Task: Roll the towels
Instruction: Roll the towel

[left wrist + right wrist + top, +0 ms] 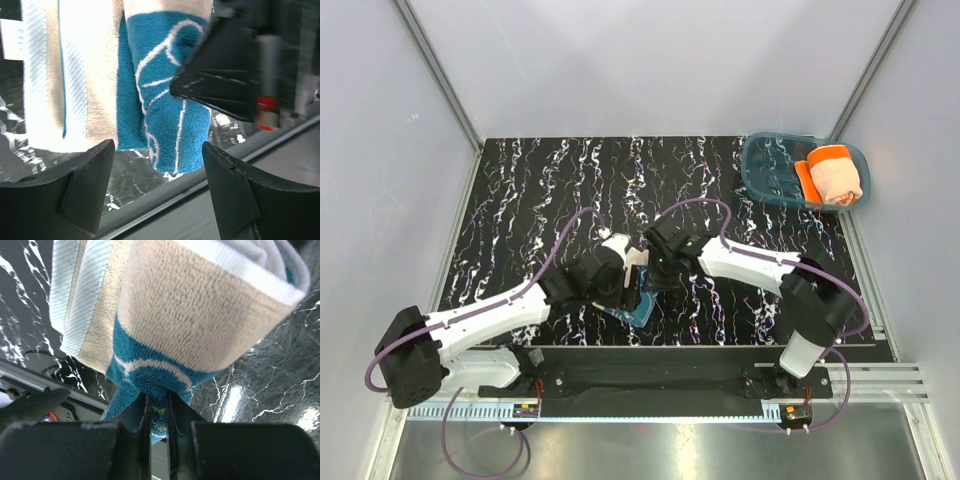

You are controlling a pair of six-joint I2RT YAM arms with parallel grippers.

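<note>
The right fingers (134, 440) are pressed together on a tuck of the teal towel (200, 315), pinching its printed blue edge right at their tips. From that pinch the towel runs straight away from them as a thick, loosely rolled bundle. The teal face with its white lines sits nearest the tips and the cream back is turned outward beyond. A flatter, pale striped layer lies along the bundle's left side.

The left fingers (85, 190) stand spread wide, one on each side of the towel's end, and as far as the left wrist view shows, neither one touches it. In that view the bundle's long axis runs away from the left fingers. Its blunt teal end points back toward the gap between them, and the right fingers come in from the right, clamped on its flank.

From above, both pairs of fingers meet over the middle of the table (520, 200) and hide most of the bundle. A teal corner shows just on their near side, pointing toward the arm bases. Whether that corner rests on the table cannot be told.

The orange towel (837, 175) lies rolled in the tray (765, 165), well apart from both pairs of fingers, beyond and to the right of them. Its long axis slants from near to far.
</note>
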